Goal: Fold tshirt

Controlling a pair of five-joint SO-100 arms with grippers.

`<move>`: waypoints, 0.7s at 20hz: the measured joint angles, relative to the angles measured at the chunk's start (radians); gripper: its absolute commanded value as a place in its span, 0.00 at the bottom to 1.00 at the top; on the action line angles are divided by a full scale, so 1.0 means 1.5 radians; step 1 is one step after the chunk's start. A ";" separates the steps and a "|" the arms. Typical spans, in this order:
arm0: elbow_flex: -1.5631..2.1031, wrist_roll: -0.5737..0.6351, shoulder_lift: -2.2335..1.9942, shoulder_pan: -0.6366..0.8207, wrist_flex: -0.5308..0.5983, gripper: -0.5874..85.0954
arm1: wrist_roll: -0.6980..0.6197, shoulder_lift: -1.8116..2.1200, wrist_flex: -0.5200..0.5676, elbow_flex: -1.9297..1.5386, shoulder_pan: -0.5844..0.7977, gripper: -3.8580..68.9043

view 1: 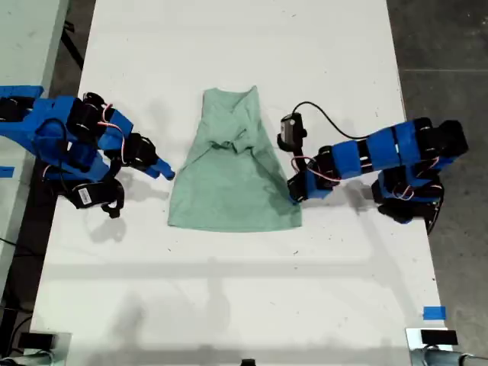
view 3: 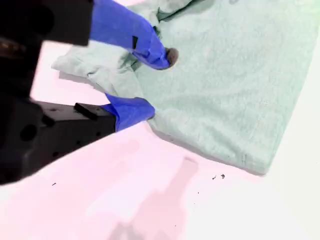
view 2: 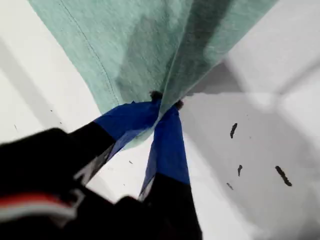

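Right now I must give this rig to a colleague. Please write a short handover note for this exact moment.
My first tool is shut on the t-shirt, pinching its edge on the exterior view's right.
My second tool is open, its fingers over the shirt's other edge, on the exterior view's left; nothing gripped.
The shirt lies mid-table, its upper part already bunched inward.
Left: grip the second edge, finish the fold, flatten.

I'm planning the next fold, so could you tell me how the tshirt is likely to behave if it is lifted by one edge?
The tshirt will probably hang limp: it is thin cloth, already creased near the collar. It likely weighs little, since my first gripper pinches only a small bit of its edge. Expect it to drag and bunch on the table rather than slide flat.
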State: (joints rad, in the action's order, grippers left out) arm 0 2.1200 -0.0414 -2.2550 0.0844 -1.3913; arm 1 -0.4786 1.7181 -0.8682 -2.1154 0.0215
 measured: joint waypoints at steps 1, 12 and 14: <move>0.000 0.000 0.004 -0.002 0.000 0.16 | 0.000 0.011 -0.009 0.000 0.000 0.03; 0.000 0.000 0.011 -0.007 0.012 0.16 | 0.013 0.021 -0.048 0.082 -0.016 0.03; 0.000 0.000 0.012 -0.007 0.012 0.16 | 0.018 -0.021 -0.050 0.148 -0.017 0.03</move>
State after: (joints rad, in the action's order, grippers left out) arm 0 2.1200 -0.0414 -2.2365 0.0736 -1.3729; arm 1 -0.4510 1.6858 -0.9434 -1.8929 -0.0046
